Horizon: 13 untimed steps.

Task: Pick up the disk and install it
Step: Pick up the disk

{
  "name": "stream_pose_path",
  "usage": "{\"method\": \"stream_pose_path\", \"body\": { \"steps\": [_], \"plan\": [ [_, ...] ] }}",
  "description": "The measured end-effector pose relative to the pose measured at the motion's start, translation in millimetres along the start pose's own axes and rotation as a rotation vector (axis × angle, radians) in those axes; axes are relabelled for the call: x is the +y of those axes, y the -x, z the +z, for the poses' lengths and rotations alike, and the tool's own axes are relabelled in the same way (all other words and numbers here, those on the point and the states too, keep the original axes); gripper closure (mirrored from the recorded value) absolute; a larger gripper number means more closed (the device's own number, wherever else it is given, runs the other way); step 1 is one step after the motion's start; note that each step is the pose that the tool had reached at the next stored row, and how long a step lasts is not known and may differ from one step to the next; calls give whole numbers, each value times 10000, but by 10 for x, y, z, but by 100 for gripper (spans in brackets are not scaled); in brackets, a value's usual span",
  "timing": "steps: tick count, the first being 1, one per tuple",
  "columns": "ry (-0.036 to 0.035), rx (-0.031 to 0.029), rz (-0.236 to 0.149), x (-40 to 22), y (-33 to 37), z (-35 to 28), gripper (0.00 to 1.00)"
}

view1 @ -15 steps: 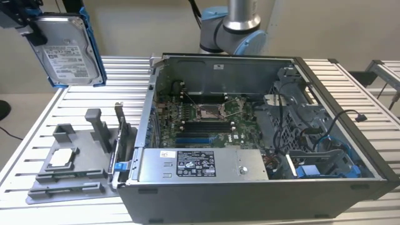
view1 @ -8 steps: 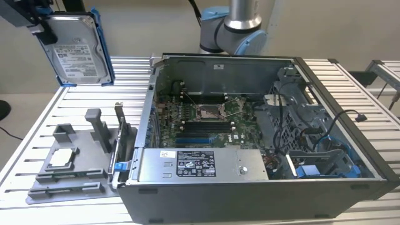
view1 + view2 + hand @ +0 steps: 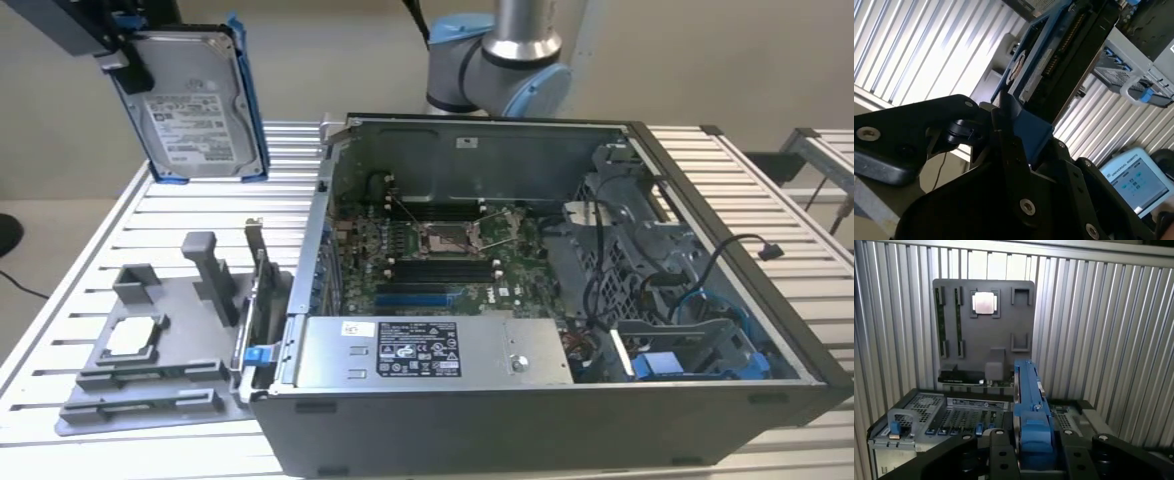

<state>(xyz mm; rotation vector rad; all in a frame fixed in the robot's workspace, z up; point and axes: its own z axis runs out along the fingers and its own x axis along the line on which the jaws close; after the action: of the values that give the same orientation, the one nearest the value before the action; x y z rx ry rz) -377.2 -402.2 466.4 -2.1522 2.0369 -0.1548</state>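
The arm (image 3: 514, 30) is a silver-grey tube with rounded joints capped in light blue, and a black cable (image 3: 415, 20) runs beside it. The gripper (image 3: 1035, 445) is matte black, its jointed links pinned with small silver screws (image 3: 1027, 206).

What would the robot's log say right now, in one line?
claw: shut on disk | disk: held in air, outside case | install: not yet done

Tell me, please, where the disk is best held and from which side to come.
Grip the disk at one short end, coming end-on, pinching across its thin depth on the blue carrier frame. The hand holds it so now: flat faces give parallel surfaces, and the far end hangs free.
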Motion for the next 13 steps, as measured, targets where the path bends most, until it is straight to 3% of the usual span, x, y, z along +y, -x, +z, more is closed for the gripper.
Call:
{"method": "stream_pose_path", "body": {
  "steps": [13],
  "plan": [
    [55, -2, 3, -461, -28, 85, 100]
  ]
}}
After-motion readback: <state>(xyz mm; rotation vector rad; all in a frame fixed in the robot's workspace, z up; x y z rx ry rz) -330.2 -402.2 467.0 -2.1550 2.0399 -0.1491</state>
